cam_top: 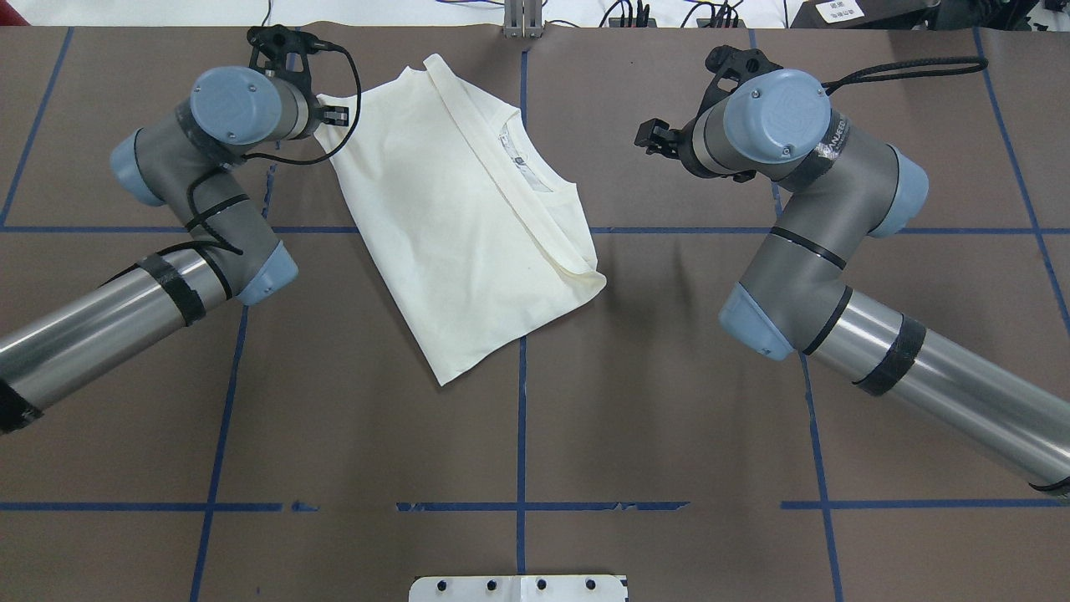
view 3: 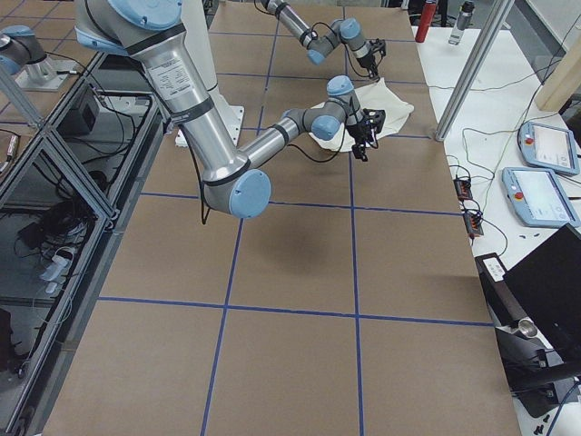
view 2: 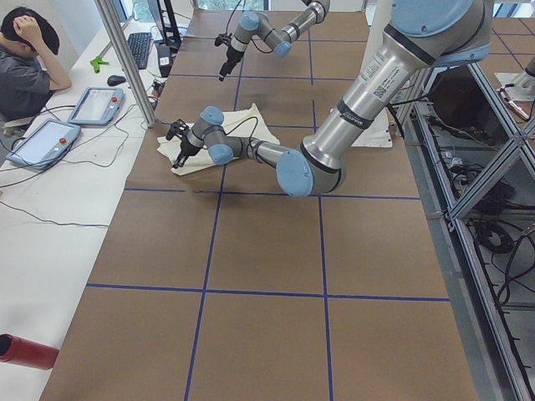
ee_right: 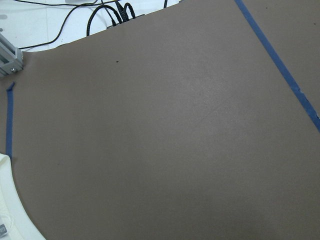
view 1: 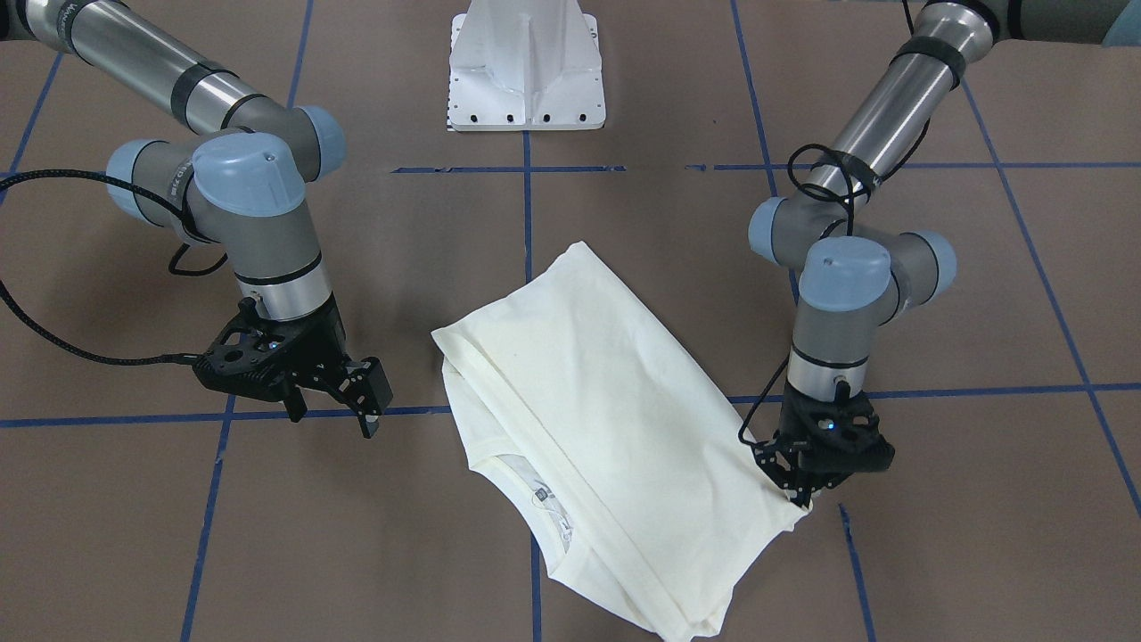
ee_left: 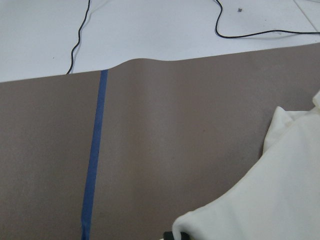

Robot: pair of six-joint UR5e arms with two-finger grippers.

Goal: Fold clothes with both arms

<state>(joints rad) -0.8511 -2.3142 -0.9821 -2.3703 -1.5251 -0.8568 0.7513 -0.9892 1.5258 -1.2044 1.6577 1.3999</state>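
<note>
The cream-white shirt [view 1: 606,401] lies folded on the brown table, plain side up, with its ribbed collar [view 1: 535,490] and neck label showing; it is at the far centre in the overhead view [cam_top: 451,226]. My left gripper [view 1: 796,495] is down at the shirt's side corner, shut on the cloth; it also shows in the overhead view [cam_top: 333,113]. The left wrist view has cream fabric [ee_left: 270,190] bunched right at the fingers. My right gripper [view 1: 334,410] is open and empty, above the table beside the shirt's other side [cam_top: 656,138]. The right wrist view catches only a sliver of the shirt [ee_right: 6,210].
The white pedestal base [view 1: 526,80] stands at the robot's side of the table. Blue tape lines [cam_top: 522,401] grid the brown surface. Cables [cam_top: 669,12] lie past the far edge. An operator [view 2: 21,67] sits at a side desk with control pendants [view 2: 92,104].
</note>
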